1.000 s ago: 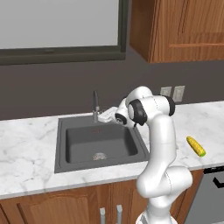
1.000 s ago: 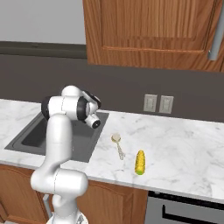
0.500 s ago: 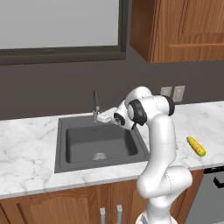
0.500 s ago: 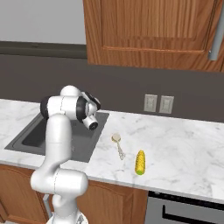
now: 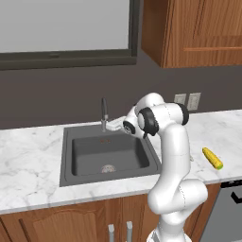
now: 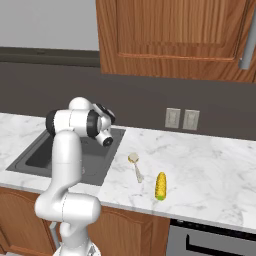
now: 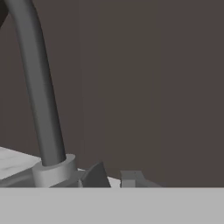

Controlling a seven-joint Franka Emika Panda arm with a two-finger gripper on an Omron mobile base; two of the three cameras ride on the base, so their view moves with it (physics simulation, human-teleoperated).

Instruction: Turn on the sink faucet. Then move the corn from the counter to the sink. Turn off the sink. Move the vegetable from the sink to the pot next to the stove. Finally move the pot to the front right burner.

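The sink faucet (image 5: 104,115) stands upright at the back rim of the sink (image 5: 75,156), its tall dark spout rising at the left of the hand view (image 7: 37,87) from a pale collar at its base. The gripper (image 5: 113,125) sits just beside that base, on the faucet's right as the left base view shows it; its fingertips (image 7: 97,175) are pressed together, with only a narrow slot between them and nothing pinched. Whether they touch the small side lever cannot be told from these views.

Over the last second the arm has barely moved: the hand stays at the faucet base and the jaws stay closed. No water is visible falling from the spout or lying in the basin, around the round drain. The judgement is that the first step, turning the faucet on, is in hand and not visibly finished; the closed fingers appear set to nudge the lever rather than grasp it.

The corn (image 6: 160,185) lies on the counter (image 6: 210,170) well to the right of the sink, untouched, with a small spoon (image 6: 135,165) between it and the basin. All later steps remain to be done.
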